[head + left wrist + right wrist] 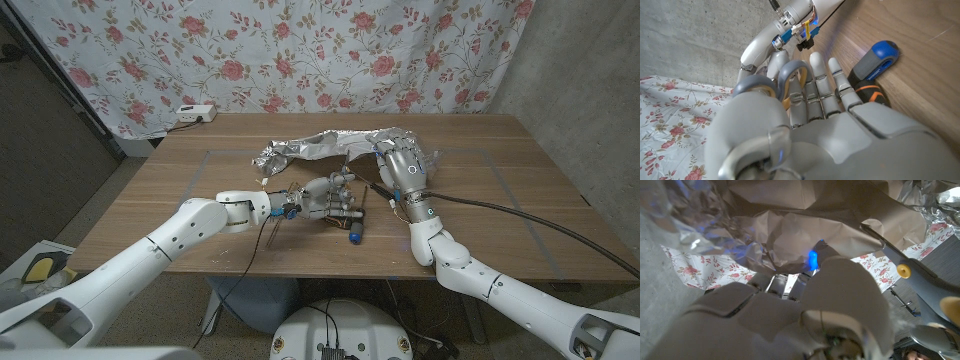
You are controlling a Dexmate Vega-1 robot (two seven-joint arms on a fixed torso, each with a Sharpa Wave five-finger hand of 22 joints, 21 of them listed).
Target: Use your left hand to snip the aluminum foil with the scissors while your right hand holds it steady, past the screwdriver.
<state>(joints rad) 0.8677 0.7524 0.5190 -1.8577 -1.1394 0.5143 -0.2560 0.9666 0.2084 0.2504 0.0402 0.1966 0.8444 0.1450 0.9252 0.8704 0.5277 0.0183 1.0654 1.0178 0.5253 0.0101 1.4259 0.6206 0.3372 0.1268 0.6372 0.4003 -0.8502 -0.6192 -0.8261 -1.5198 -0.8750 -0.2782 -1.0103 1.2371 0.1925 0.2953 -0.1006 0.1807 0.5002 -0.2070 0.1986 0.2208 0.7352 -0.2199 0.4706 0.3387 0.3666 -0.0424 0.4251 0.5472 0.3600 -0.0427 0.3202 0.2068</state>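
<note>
A crumpled sheet of aluminum foil [310,150] lies across the far middle of the table. My right hand [405,168] is part open at its right end; in the right wrist view the foil [790,215] hangs over that hand [805,315]. My left hand [328,202] holds the scissors [346,181], fingers through the grey loops [790,75], with the blades pointing at the foil's near edge. The blade with its yellow pivot [903,270] shows beside the foil. A screwdriver [356,230] with a grey, orange and blue handle [875,65] lies on the table just right of my left hand [805,125].
A white power strip [195,113] sits at the table's far left edge, in front of a floral curtain [300,50]. A black cable [520,210] runs across the table from my right arm. Bare wood [180,175] shows to the left.
</note>
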